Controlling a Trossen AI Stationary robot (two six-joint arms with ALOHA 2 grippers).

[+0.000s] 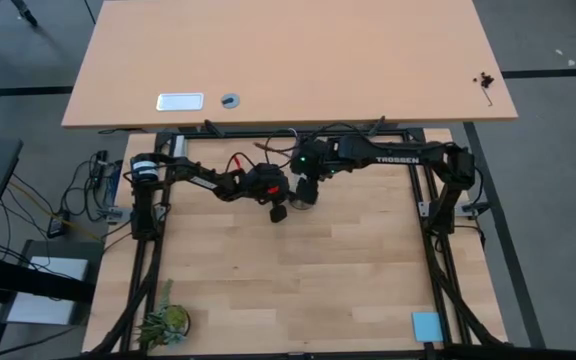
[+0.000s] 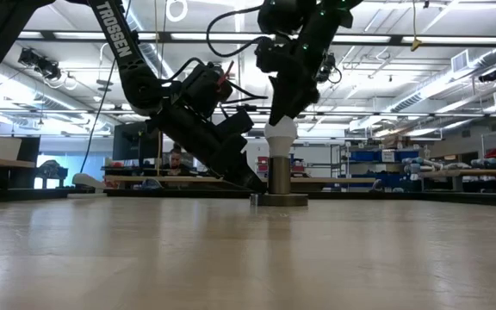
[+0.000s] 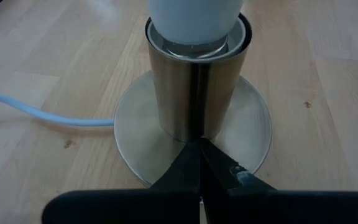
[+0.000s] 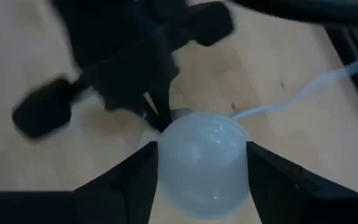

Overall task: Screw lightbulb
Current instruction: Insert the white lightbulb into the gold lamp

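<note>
The lightbulb sits upright in the top of a brushed-metal cylindrical socket, which stands on its round flat base on the wooden desk. In the left wrist view the bulb's white lower part is seated inside the socket's rim, with a white cord trailing away from the base across the desk. The right claw comes down on the bulb from directly above: in its own wrist view the two dark fingers flank the bulb's rounded dome, one on each side, touching or nearly touching the glass, so the bulb lies squarely between them. Whether those fingers are pressing on the bulb or just bracketing it cannot be told. In the low view the right claw meets the top of the bulb, above the socket. The left claw is clenched, its fingertips pressed together with nothing between them, and its tip rests low on the base plate against the foot of the socket. In the low view the left arm slants down to that base from the side of the socket. In the high view both claws meet over the socket, left claw just beside the right claw.
</note>
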